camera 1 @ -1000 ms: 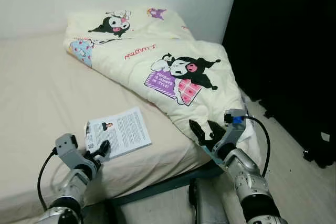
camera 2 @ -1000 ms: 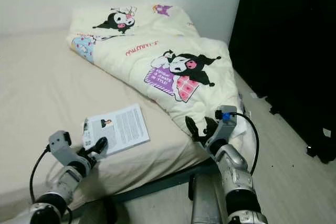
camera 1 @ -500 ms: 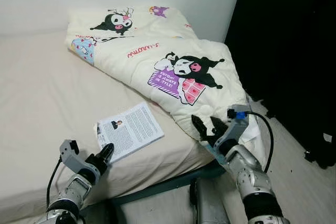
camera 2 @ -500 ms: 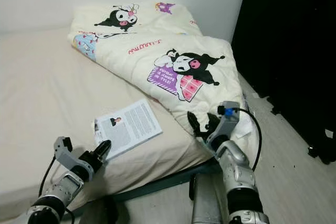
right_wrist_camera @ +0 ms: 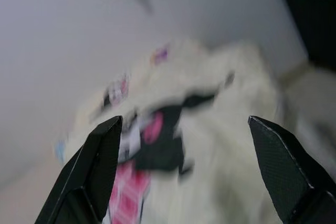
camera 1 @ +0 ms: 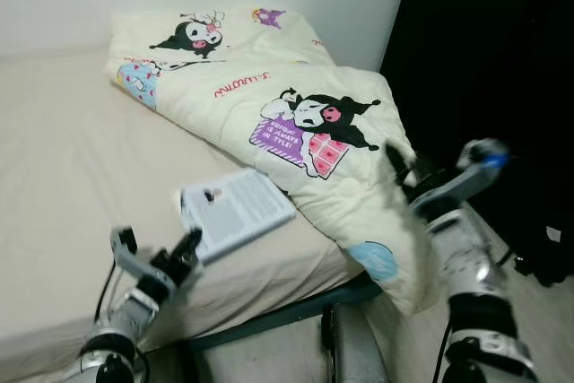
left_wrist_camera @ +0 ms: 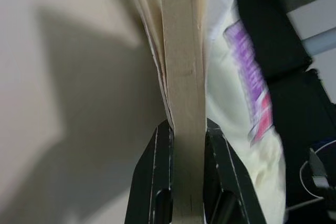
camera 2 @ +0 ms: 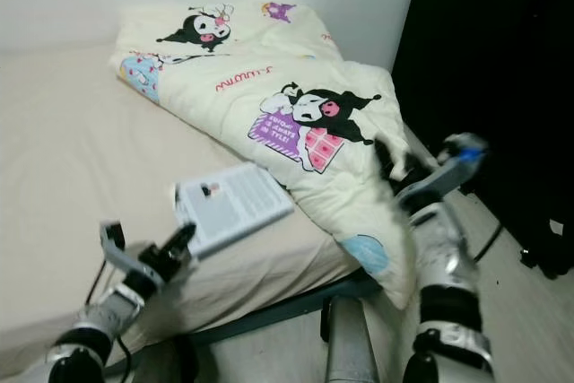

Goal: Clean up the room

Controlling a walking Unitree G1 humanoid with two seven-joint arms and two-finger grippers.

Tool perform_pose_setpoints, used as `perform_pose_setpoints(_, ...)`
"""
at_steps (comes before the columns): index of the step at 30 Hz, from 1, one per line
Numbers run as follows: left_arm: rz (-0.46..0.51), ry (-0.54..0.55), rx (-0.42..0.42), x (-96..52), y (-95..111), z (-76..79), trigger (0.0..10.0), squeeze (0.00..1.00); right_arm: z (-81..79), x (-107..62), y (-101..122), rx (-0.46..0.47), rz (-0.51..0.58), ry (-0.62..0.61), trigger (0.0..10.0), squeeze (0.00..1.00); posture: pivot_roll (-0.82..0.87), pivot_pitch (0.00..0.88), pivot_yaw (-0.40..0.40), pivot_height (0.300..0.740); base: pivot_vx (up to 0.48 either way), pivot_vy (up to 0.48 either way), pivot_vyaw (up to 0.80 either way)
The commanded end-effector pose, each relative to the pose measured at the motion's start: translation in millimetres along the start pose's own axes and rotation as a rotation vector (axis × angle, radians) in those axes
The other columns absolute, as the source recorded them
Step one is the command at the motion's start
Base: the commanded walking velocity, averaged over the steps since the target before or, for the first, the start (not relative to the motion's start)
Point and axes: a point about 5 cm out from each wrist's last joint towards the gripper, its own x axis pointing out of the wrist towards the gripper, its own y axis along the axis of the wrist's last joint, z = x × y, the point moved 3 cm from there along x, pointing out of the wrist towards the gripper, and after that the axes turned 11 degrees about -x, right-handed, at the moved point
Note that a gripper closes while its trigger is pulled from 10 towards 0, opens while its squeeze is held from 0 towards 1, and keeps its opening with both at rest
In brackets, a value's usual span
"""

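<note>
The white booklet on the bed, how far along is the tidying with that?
Done: the left gripper is shut on the white printed booklet, whose near edge looks raised off the beige mattress. In hand: carrying it off. Left: putting it away, and the cream cartoon-print duvet lies rumpled, drooping over the bed's edge. The right gripper is open beside it.

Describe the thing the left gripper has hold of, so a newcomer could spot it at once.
Start at the bed with the beige sheet; a cream cartoon-print quilt is heaped on its right side. Just left of the quilt's near edge, lifted at the bed's front, is a thin white paperback book with printed text, pinched at its edge by the left gripper. It is the only flat, printed item among soft bedding.
</note>
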Motion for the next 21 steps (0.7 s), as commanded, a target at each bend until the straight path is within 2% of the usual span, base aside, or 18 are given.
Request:
perform_pose_setpoints(1, 0.174, -0.058, 0.089, 3.2, 49, 18.7, 0.0, 0.0, 8.0, -0.3, 8, 0.026, 0.026, -0.016, 10.0, 0.0, -0.18, 0.102, -0.016, 0.501, 0.0, 0.0, 0.0)
perform_pose_setpoints(4, 0.379, -0.043, 0.207, 5.5, 106, 44.7, 0.0, 0.0, 27.2, 0.8, 11, 0.012, 0.012, -0.082, 10.0, 0.0, -0.16, 0.087, -0.019, 0.501, 0.0, 0.0, 0.0)
perform_pose_setpoints(6, 0.379, -0.043, 0.207, 5.5, 106, 44.7, 0.0, 0.0, 27.2, 0.8, 11, 0.012, 0.012, -0.082, 10.0, 0.0, -0.16, 0.087, -0.019, 0.501, 0.0, 0.0, 0.0)
perform_pose_setpoints(7, 0.45, -0.044, 0.269, 6.7, 125, 60.4, 0.0, 0.0, 40.6, -4.0, -3, 0.029, -0.043, -0.15, 10.0, 0.0, -0.15, 0.076, -0.025, 0.501, 0.0, 0.0, 0.0)
perform_pose_setpoints(8, 0.45, -0.044, 0.269, 6.7, 125, 60.4, 0.0, 0.0, 40.6, -4.0, -3, 0.029, -0.043, -0.15, 10.0, 0.0, -0.15, 0.076, -0.025, 0.501, 0.0, 0.0, 0.0)
perform_pose_setpoints(9, 0.486, -0.079, 0.318, 9.4, 135, 78.5, 0.0, 0.0, 51.5, -10.5, -19, 0.055, -0.095, -0.215, 10.0, 0.0, -0.14, 0.071, -0.023, 0.501, 0.0, 0.0, 0.0)
perform_pose_setpoints(10, 0.491, -0.088, 0.346, 10.6, 137, 84.3, 0.0, 0.0, 53.2, -12.3, -24, 0.073, -0.11, -0.227, 10.0, 0.0, -0.14, 0.07, -0.024, 0.501, 0.0, 0.0, 0.0)
perform_pose_setpoints(15, 0.508, -0.103, 0.42, 12.7, 142, 101.7, 0.0, 0.0, 49.3, -14.9, -41, 0.117, -0.147, -0.203, 10.0, 0.0, -0.12, 0.069, -0.016, 0.501, 0.0, 0.0, 0.0)
perform_pose_setpoints(17, 0.534, -0.074, 0.443, 10.9, 148, 104.3, 0.0, 0.0, 45.9, -14.2, -43, 0.151, -0.136, -0.173, 10.0, 0.0, -0.1, 0.079, -0.013, 0.501, 0.0, 0.0, 0.0)
perform_pose_setpoints(21, 0.573, -0.004, 0.467, 6.5, 157, 100.7, 0.0, 0.0, 46.2, -13.0, -45, 0.153, -0.138, -0.168, 10.0, 0.0, -0.09, 0.086, -0.009, 0.501, 0.0, 0.0, 0.0)
